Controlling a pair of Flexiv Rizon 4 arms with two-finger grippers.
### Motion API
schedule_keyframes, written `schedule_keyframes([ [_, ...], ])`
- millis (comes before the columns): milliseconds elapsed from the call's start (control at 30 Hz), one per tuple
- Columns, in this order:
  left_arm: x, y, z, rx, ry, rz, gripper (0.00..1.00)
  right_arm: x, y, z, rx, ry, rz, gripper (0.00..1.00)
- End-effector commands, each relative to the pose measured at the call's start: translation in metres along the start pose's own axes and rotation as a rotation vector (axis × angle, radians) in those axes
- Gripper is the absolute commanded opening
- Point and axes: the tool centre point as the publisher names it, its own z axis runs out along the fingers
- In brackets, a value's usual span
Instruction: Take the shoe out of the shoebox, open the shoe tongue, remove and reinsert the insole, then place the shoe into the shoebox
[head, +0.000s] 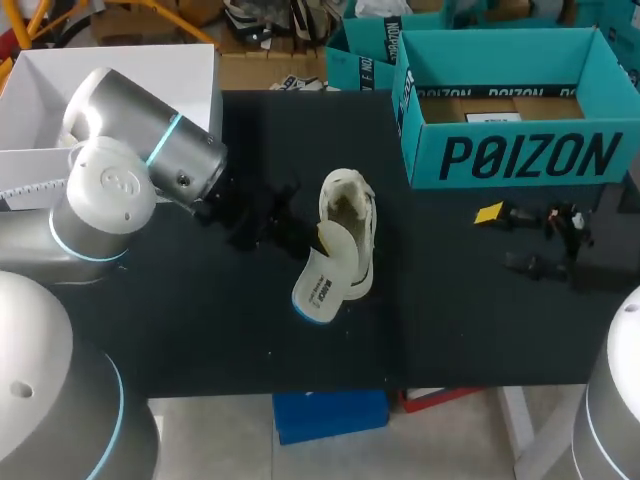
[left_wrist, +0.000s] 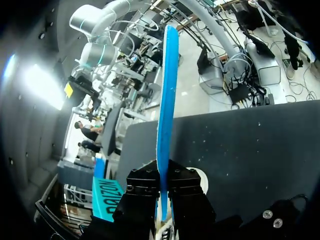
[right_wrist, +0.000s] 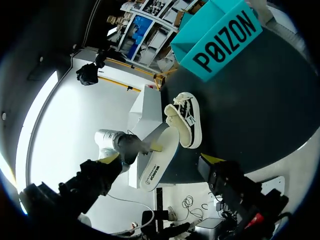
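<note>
We list: black table (head: 200, 330). Teal shoebox (head: 520, 155), open, at its far right. Cream shoe (head: 350, 205), mid-table, outside the box. Insole (head: 320, 288), white over blue, out of the shoe, against its side. Our left gripper (left_wrist: 164, 200) clamps the insole; our right gripper (right_wrist: 162, 159) gapes wide, holding nothing.

In the left wrist view you still see the lower end of the insole (left_wrist: 166, 100): it shows between the black fingers of the left gripper (left_wrist: 164, 185), which clamp it from both sides. The white sliver behind them is probably the shoe (left_wrist: 198, 176), mostly covered. From the head camera that gripper's dark body melts into the black table (head: 200, 330), and the shoebox (head: 510, 155) runs off the right edge.
</note>
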Motion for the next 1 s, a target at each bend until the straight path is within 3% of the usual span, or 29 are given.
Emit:
schedule_keyframes([
  [33, 0.000, 0.004, 0.001, 0.019, 0.038, -0.009, 0.00, 0.000, -0.002, 0.000, -0.009, 0.000, 0.001, 1.00],
  [433, 0.009, 0.019, 0.018, 0.065, 0.063, -0.015, 0.00, 0.000, -0.002, 0.000, -0.009, 0.000, 0.001, 1.00],
  [1000, 0.011, 0.052, 0.031, 0.045, 0.101, -0.019, 0.00, 0.000, -0.002, 0.000, -0.009, 0.000, 0.001, 1.00],
])
